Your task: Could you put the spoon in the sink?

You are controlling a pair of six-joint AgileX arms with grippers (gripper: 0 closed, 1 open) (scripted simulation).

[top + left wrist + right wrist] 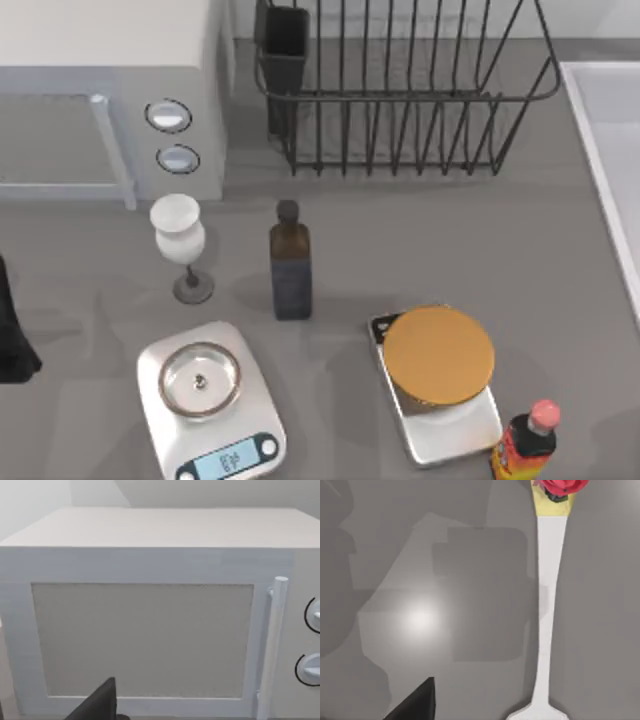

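Observation:
The spoon (pixel 547 605) lies flat on the grey table in the right wrist view, with a long white handle, a pale yellow part and a red rounded end. A dark part of my right gripper (pixel 415 704) shows beside it, off the handle and not touching it. The sink (pixel 615 110) is the pale basin with a light rim at the table's right edge in the top view. My left arm (pixel 12 335) is parked at the table's left edge, and a dark part of my left gripper (pixel 97 705) faces the microwave (pixel 145 630).
A black wire dish rack (pixel 400 90) stands at the back, left of the sink. A wine glass (pixel 180 240), a dark bottle (pixel 290 265), a scale with a bowl (pixel 205 395), a scale bearing an orange-lidded jar (pixel 438 360) and a red-capped sauce bottle (pixel 528 440) occupy the middle and front.

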